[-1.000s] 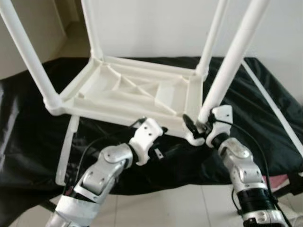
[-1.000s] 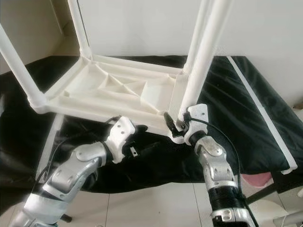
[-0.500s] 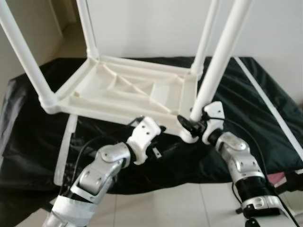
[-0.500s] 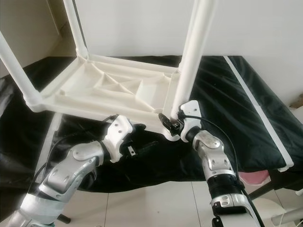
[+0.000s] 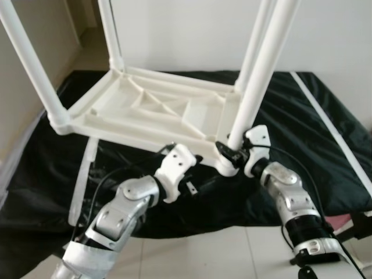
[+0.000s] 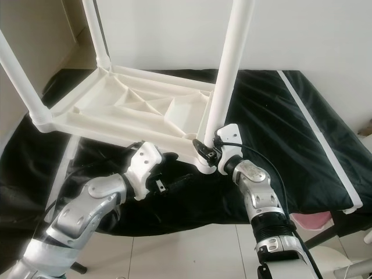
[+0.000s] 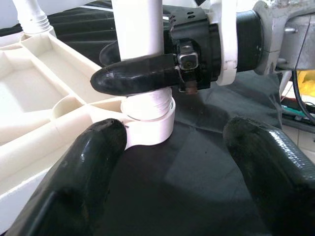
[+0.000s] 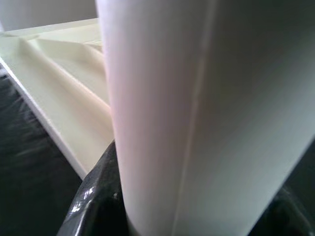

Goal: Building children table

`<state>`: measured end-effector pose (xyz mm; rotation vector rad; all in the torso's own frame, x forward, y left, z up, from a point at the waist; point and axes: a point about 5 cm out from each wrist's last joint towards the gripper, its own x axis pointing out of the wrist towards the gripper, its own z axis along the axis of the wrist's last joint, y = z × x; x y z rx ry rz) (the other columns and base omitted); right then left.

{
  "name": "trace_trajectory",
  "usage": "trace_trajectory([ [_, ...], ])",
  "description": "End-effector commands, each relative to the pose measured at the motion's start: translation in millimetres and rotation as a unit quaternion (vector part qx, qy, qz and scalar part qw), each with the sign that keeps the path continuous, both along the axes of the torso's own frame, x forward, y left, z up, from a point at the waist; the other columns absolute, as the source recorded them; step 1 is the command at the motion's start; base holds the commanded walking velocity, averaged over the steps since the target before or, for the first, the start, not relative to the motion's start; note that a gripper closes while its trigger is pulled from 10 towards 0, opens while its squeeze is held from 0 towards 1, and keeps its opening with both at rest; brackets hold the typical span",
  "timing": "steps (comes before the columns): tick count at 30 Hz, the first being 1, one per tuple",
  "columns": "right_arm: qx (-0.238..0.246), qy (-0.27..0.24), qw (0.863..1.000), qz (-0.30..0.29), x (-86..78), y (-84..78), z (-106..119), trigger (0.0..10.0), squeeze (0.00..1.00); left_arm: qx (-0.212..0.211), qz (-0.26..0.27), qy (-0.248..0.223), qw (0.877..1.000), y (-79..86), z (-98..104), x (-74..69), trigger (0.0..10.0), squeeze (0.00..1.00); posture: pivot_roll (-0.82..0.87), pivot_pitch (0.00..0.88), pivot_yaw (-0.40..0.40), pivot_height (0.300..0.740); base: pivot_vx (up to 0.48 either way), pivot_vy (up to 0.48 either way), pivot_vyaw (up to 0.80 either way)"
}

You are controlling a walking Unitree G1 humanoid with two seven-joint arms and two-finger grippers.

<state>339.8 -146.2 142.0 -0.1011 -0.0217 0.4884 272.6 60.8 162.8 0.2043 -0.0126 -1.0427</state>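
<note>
The white plastic table (image 5: pixel 145 110) lies upside down on a black cloth, ribbed underside up, with its legs pointing upward. My right gripper (image 5: pixel 229 154) is shut on the near right leg (image 5: pixel 261 70), just above the leg's socket (image 7: pixel 147 123) at the table's front corner. The right wrist view has that leg (image 8: pixel 197 113) close up between the black fingers (image 8: pixel 93 206). My left gripper (image 5: pixel 197 172) is open, low in front of the table's near edge and aimed at the same corner. Its two fingers (image 7: pixel 83 187) straddle bare cloth short of the socket and touch nothing.
The black cloth (image 5: pixel 325 151) covers a low surface. A long white strip (image 5: pixel 331 133) lies along its right side and another white piece (image 5: pixel 81 186) at the left. Pale tiled floor (image 5: pixel 221 250) lies in front; a white wall stands behind.
My right gripper has shifted a little to the left with the leg, and the leg now stands more upright. The left gripper stays in place, still open.
</note>
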Motion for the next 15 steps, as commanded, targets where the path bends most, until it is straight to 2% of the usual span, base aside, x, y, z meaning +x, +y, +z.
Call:
trace_trajectory([
  [1, -0.022, 0.042, 0.998, -0.032, -3.5, -1.2, -18.1, 10.0, 0.00, 0.002, -0.016, 0.007, 1.000, 1.5, -1.5, -3.0, 10.0, 0.00, 0.04, 0.039, -0.053, 0.740, 0.000, 0.000, 0.00],
  [4, -0.004, 0.080, 0.991, -0.110, -6.1, 3.7, -28.0, 10.0, 0.00, 0.000, -0.016, 0.010, 1.000, 1.0, -2.5, -5.0, 10.0, 0.00, 0.04, 0.043, -0.053, 0.740, 0.000, 0.000, 0.00],
  [6, -0.004, 0.080, 0.991, -0.110, -6.1, 3.7, -28.0, 10.0, 0.00, 0.000, -0.016, 0.010, 1.000, 1.0, -2.5, -5.0, 10.0, 0.00, 0.04, 0.043, -0.053, 0.740, 0.000, 0.000, 0.00],
  [8, 0.012, 0.088, 0.985, -0.147, -12.9, 14.7, -32.1, 10.0, 0.00, -0.002, -0.019, 0.012, 1.000, -1.1, -2.1, -6.5, 10.0, 0.00, 0.04, 0.047, -0.048, 0.740, 0.000, 0.000, 0.00],
  [9, 0.012, 0.088, 0.985, -0.147, -12.9, 14.7, -32.1, 10.0, 0.00, -0.002, -0.019, 0.012, 1.000, -1.1, -2.1, -6.5, 10.0, 0.00, 0.04, 0.047, -0.048, 0.740, 0.000, 0.000, 0.00],
  [11, 0.039, 0.093, 0.974, -0.202, -19.6, 24.1, -35.1, 10.0, 0.00, -0.005, -0.022, 0.013, 1.000, -4.3, -1.4, -8.5, 10.0, 0.00, 0.05, 0.045, -0.049, 0.740, 0.000, 0.000, 0.00],
  [12, 0.039, 0.093, 0.974, -0.202, -19.6, 24.1, -35.1, 10.0, 0.00, -0.005, -0.022, 0.013, 1.000, -4.3, -1.4, -8.5, 10.0, 0.00, 0.05, 0.045, -0.049, 0.740, 0.000, 0.000, 0.00],
  [13, 0.065, 0.106, 0.960, -0.252, -22.9, 28.5, -37.6, 10.0, 0.00, -0.006, -0.023, 0.012, 1.000, -5.7, -0.9, -9.6, 10.0, 0.00, 0.05, 0.043, -0.049, 0.740, 0.000, 0.000, 0.00],
  [14, 0.077, 0.114, 0.954, -0.268, -23.8, 29.8, -38.5, 10.0, 0.00, -0.007, -0.023, 0.012, 1.000, -5.8, -0.8, -9.8, 10.0, 0.00, 0.05, 0.043, -0.049, 0.740, 0.000, 0.000, 0.00],
  [15, 0.077, 0.114, 0.954, -0.268, -23.8, 29.8, -38.5, 10.0, 0.00, -0.007, -0.023, 0.012, 1.000, -5.8, -0.8, -9.8, 10.0, 0.00, 0.05, 0.043, -0.049, 0.740, 0.000, 0.000, 0.00],
])
